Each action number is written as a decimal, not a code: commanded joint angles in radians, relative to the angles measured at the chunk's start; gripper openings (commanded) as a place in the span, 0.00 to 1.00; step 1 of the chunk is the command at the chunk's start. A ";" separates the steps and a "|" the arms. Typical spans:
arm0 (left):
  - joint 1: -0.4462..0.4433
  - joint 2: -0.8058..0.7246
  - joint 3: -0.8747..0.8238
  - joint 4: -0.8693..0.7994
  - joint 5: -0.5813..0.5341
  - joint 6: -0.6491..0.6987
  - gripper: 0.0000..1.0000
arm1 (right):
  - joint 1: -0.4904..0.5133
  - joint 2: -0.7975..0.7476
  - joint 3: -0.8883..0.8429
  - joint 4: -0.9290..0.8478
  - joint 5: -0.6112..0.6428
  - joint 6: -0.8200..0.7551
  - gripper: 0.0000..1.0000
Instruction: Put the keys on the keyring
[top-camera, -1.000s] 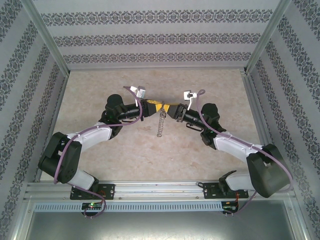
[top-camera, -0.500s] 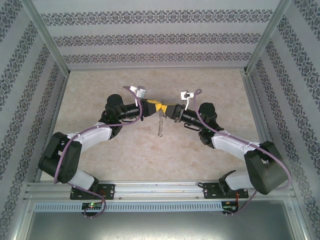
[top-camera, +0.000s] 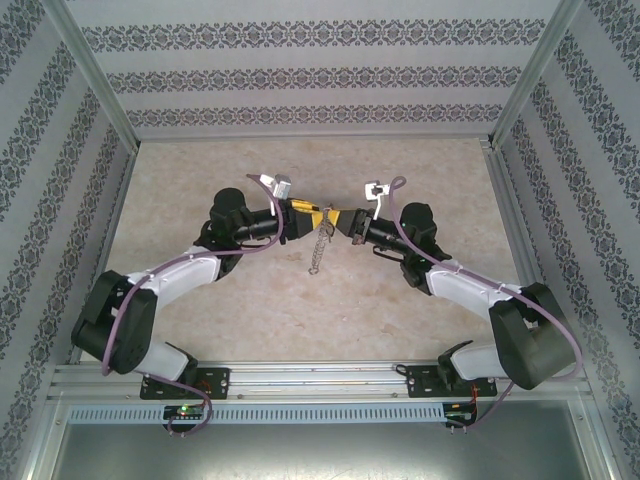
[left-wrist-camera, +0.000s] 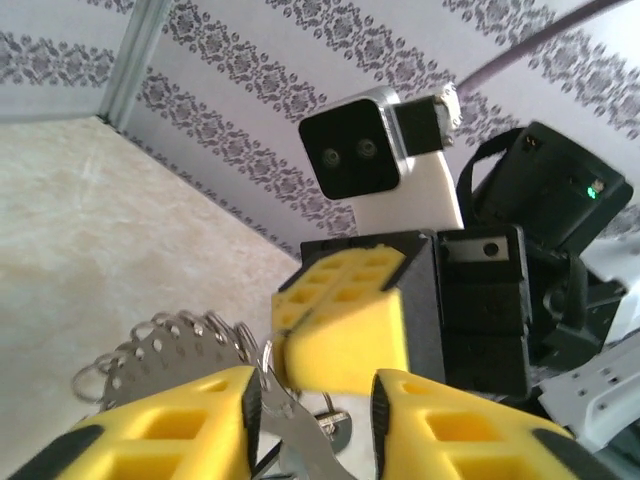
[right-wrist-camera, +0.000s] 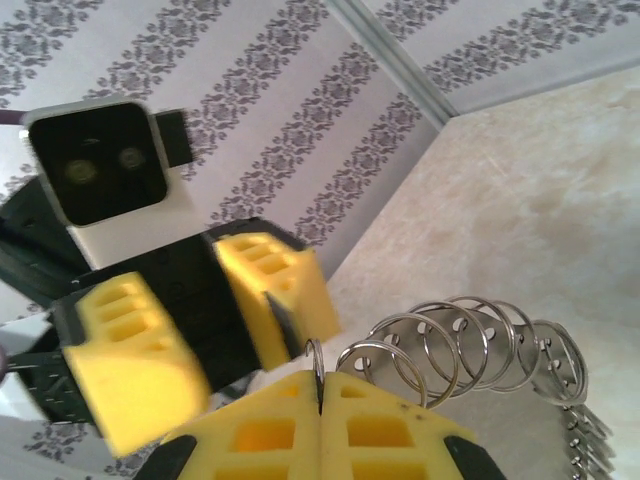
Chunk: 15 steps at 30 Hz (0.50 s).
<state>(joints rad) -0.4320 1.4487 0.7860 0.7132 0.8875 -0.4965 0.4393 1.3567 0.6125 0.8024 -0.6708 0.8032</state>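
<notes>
Right jaws tight on keyring (right-wrist-camera: 575, 375); left jaws apart astride it

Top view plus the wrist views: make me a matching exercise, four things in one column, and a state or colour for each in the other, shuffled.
Things:
1. left gripper
2. right gripper
3. keyring
4. table

States or colours:
A. beige
B. shut
C. open
D. silvery, dangling

Pairs: 1-C, 2-B, 3-D, 4-A
</notes>
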 joint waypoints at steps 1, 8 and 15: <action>-0.001 -0.064 0.068 -0.234 -0.040 0.144 0.47 | -0.019 -0.015 0.038 -0.044 -0.020 -0.060 0.00; -0.001 -0.134 0.167 -0.530 -0.147 0.268 1.00 | -0.039 -0.018 0.102 -0.167 -0.078 -0.131 0.00; -0.001 -0.185 0.213 -0.682 -0.399 0.314 1.00 | -0.057 -0.026 0.150 -0.225 -0.108 -0.145 0.00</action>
<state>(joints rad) -0.4320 1.2884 0.9699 0.1413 0.6426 -0.2314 0.3943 1.3567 0.7090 0.5846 -0.7353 0.6952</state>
